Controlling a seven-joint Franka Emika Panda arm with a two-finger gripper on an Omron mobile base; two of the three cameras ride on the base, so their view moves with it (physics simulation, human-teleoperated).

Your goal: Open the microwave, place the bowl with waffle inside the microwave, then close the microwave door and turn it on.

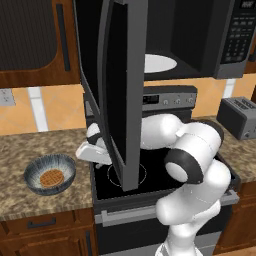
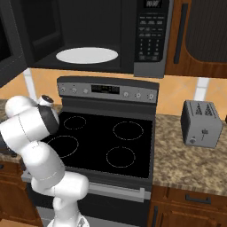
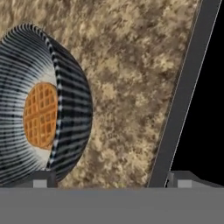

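1. At the left, a granite desk (image 1: 30, 145) carries the bowl (image 1: 50, 173), a small round dish with blue-grey and white streaks. It sits near the desk's front edge, just beside the edge where the desk meets the stove (image 2: 102, 142).
2. Inside the bowl lies the waffle (image 1: 51, 177), a small golden-brown round with a grid pattern, flat on the bottom and smaller than the bowl.
3. The end effector (image 3: 111, 179) hangs low between the bowl and the stove's edge. In the hand view its two dark fingertips (image 3: 43, 178) stand wide apart with nothing between them: one is close to the bowl's outer wall, the other over the stove's edge. Whether that tip already touches the bowl is hard to tell at this angle.
4. Right of the bowl, the microwave door (image 1: 117, 90) stands swung fully open, its edge facing the left base camera and hiding part of the white arm behind it.
5. Further right, the microwave (image 2: 97, 35) is open above the stove, its white turntable (image 2: 87, 55) bare.
6. At the far right a small grey toaster (image 2: 201, 123) sits on the desk.
7. Handling judgement: the bowl looks like glazed ceramic, so stiff, smooth and probably slippery, fairly light, and breakable if dropped.
8. The rim is the likely place to hold, one finger inside and one outside the wall, clear of the waffle.
9. The waffle is loose, so the bowl should stay level when lifted.
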